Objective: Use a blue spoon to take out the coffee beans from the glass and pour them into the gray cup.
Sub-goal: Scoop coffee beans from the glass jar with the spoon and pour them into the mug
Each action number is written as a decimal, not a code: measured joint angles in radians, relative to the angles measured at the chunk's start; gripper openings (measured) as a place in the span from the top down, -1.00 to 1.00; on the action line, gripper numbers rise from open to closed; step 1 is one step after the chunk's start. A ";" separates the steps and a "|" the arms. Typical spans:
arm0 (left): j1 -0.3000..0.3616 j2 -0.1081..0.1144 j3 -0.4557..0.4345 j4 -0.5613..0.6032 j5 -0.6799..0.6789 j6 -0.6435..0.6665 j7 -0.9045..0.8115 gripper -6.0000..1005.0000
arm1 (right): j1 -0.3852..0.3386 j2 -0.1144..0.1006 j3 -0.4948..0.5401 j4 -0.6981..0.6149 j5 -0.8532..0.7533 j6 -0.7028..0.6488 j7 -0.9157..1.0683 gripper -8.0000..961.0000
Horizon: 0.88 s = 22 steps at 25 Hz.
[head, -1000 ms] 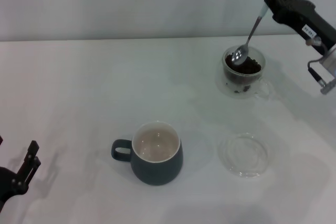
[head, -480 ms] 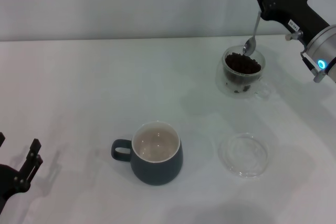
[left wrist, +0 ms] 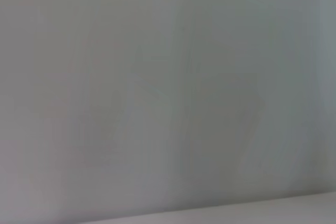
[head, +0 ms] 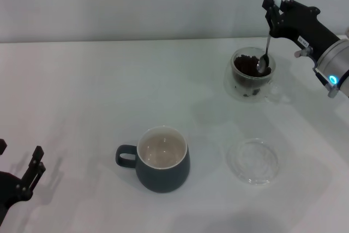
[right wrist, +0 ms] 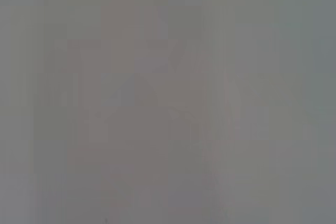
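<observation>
surface (head: pixel 98 80): We see a plain white surface under a pale wall; both wrist views show only blank grey.
right hand (head: pixel 275 10): Closed on the top of the blue spoon (head: pixel 266 47), which hangs nearly upright so that its bowl dips into the glass (head: pixel 252 72) just below.
coffee beans (head: pixel 248 65): A dark heap inside the glass, touching the spoon bowl; we judge scooping is under way.
gray cup (head: pixel 162 159): Well away from the right hand, nearer the robot, its cream inside showing no beans; that is where the scoop must travel.
glass saucer (head: pixel 252 160): Lies bare, beside the cup.
left hand (head: pixel 24 178): Parked at the near edge; its fingers are open.
count: One spoon, one glass, one cup, one saucer, two hands.
</observation>
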<state>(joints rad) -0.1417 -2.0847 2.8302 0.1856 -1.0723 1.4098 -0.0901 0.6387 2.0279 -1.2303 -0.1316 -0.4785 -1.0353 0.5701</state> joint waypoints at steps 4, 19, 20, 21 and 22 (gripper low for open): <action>-0.001 0.000 0.000 0.000 0.000 -0.003 0.000 -0.52 | 0.006 0.000 0.000 0.001 0.000 0.034 -0.003 0.67; -0.003 0.000 0.000 0.000 0.000 -0.012 0.000 -0.52 | 0.025 0.000 -0.005 0.027 0.010 0.076 0.088 0.67; -0.003 0.000 0.000 0.000 0.000 -0.012 0.000 -0.52 | 0.028 0.000 -0.005 0.027 0.010 0.083 0.109 0.67; -0.003 0.000 0.000 0.000 0.000 -0.012 0.000 -0.52 | 0.031 0.000 -0.005 0.027 0.010 0.088 0.129 0.67; -0.003 0.000 0.000 0.000 0.000 -0.012 0.000 -0.52 | 0.033 0.000 -0.005 0.027 0.010 0.092 0.146 0.67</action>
<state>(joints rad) -0.1449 -2.0847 2.8302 0.1856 -1.0722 1.3973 -0.0906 0.6720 2.0279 -1.2349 -0.1047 -0.4680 -0.9436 0.7159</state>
